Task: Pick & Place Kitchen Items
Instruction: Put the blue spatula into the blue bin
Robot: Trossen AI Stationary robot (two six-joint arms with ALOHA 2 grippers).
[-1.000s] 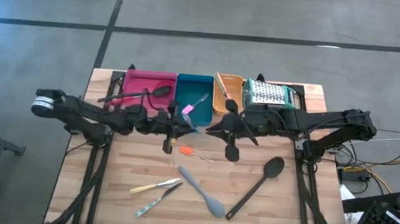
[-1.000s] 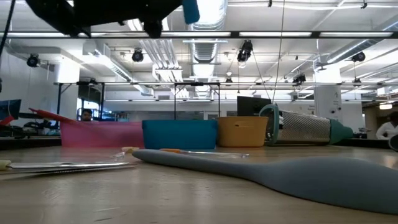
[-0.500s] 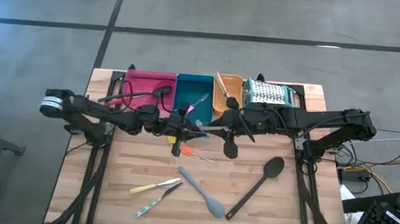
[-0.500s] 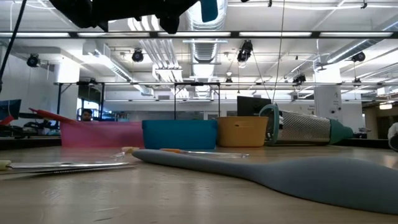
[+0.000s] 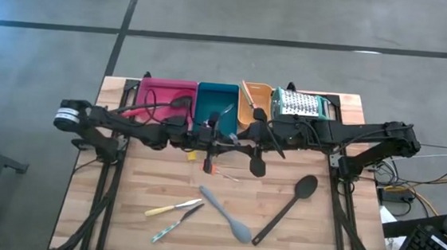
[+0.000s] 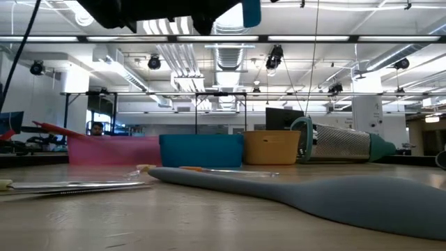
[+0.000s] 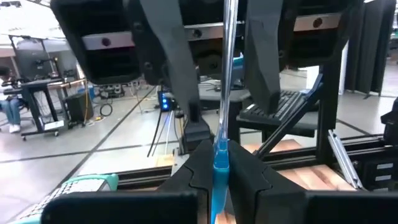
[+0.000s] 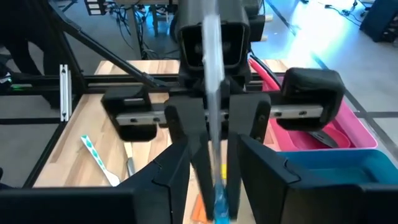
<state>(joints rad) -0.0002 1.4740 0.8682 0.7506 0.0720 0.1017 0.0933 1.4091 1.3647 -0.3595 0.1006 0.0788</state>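
While our left gripper stays clamped on the blue-handled tool above the table, just in front of the teal tray, our right gripper faces it, fingers parted either side of the tool's shaft.

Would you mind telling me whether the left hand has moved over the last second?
Yes. In the high view the left hand has travelled toward the right arm: it was level with the teal tray's left edge and now sits below its middle.
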